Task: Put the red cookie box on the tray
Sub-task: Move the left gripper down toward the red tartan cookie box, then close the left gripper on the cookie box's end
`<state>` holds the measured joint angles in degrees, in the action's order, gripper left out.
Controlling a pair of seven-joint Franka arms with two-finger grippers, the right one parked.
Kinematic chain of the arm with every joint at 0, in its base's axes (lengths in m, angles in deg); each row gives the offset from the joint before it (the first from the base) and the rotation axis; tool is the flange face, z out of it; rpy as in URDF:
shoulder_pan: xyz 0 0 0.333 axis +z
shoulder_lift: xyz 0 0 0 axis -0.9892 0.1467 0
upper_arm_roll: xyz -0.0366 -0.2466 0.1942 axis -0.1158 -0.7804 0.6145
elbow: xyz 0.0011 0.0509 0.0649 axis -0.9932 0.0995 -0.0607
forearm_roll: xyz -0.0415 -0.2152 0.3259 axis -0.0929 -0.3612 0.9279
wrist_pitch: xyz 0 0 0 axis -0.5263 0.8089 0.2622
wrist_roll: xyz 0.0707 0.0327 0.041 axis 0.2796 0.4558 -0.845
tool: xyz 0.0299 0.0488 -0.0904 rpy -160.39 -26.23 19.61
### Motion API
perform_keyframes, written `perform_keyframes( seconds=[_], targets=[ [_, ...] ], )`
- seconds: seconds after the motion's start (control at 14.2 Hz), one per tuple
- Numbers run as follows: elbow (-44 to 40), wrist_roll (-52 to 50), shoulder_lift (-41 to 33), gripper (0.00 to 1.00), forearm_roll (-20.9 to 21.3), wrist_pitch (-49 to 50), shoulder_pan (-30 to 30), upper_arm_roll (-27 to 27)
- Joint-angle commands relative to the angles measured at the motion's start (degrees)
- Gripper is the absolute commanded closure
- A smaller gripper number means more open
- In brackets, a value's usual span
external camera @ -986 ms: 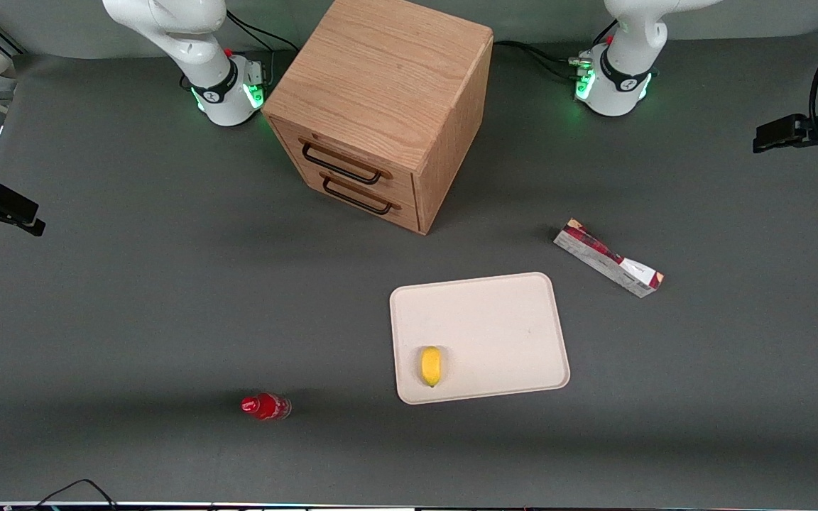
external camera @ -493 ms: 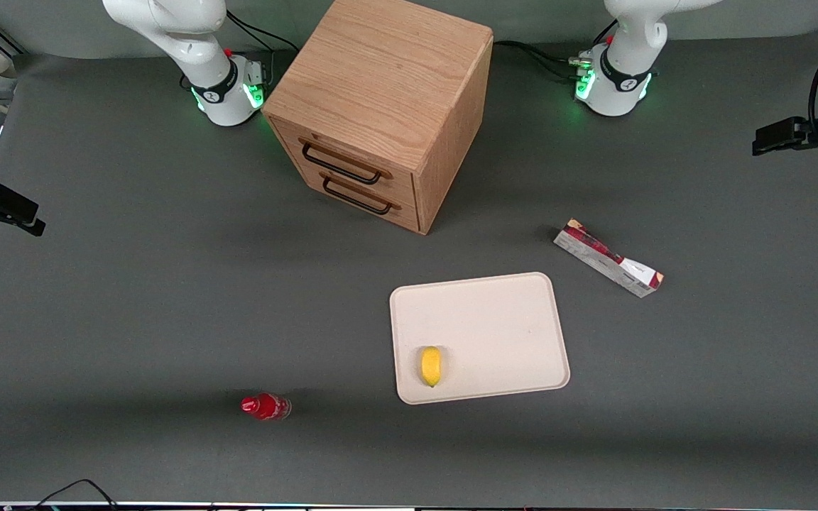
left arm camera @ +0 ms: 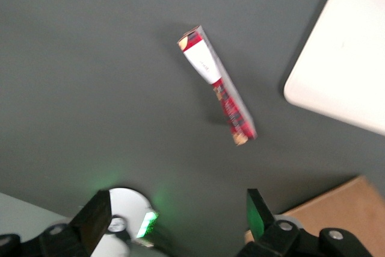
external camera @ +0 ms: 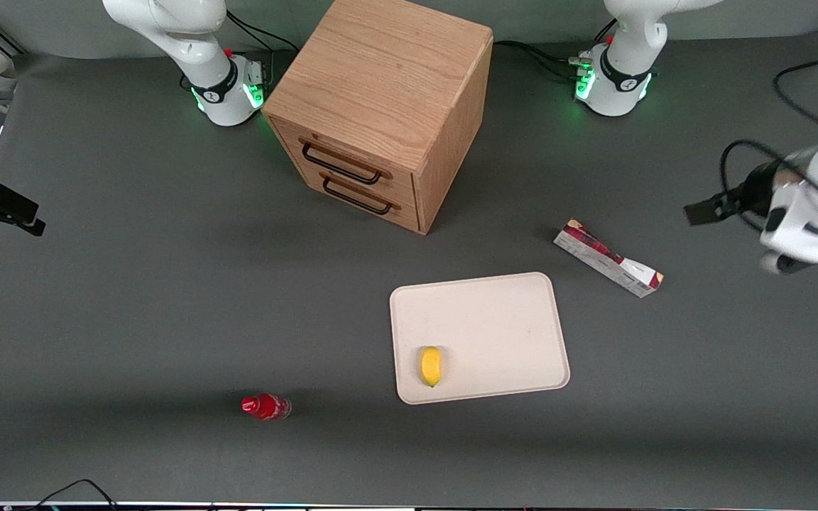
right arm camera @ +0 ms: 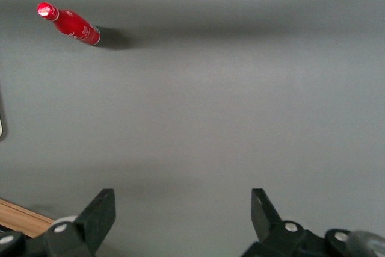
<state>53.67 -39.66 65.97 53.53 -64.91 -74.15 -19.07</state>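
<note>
The left arm's gripper is hanging high above the table at the working arm's end, fingers spread wide apart and carrying nothing. In the front view it is showing as a blurred dark shape off to the working arm's side of the red cookie box, well apart from it and not touching anything.

The box is lying flat on the grey table, close to the tray but not on it, a clear strip of table showing between them. It is sitting just off the tray's corner that is farthest from the front camera, on the working arm's side. Its long axis is running on a diagonal: the white end is pointing toward the front camera and the working arm's end of the table, the dark red end toward the wooden drawer cabinet. The wrist camera is looking straight down on the red cookie box, slanting across the gap between the spread fingers, with the tray's edge beside it.

So the reach looks like it is only getting under way. The gripper will likely need to travel toward the parked arm's end and turn so its fingers close across the narrow width, not along the length.

A yellow lemon is already sitting on the tray near the front corner, so the open stretch nearer the box looks the safer landing place. A small red bottle is lying well away, out of the play.
</note>
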Motion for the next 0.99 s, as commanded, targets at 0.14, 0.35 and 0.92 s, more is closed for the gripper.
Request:
perform_keyframes(
  seconds=[0.14, 0.35, 0.92],
  targets=[
    [13.4, -13.3, 1.6, 0.0, -1.0, -16.1, 0.0, -0.5],
    [24.6, -14.9, 2.5, 0.0, -0.9, -30.7, 0.0, -0.5],
    [44.2, -18.6, 4.2, 0.66, 0.4, -56.4, -1.0, -1.1]
  ],
)
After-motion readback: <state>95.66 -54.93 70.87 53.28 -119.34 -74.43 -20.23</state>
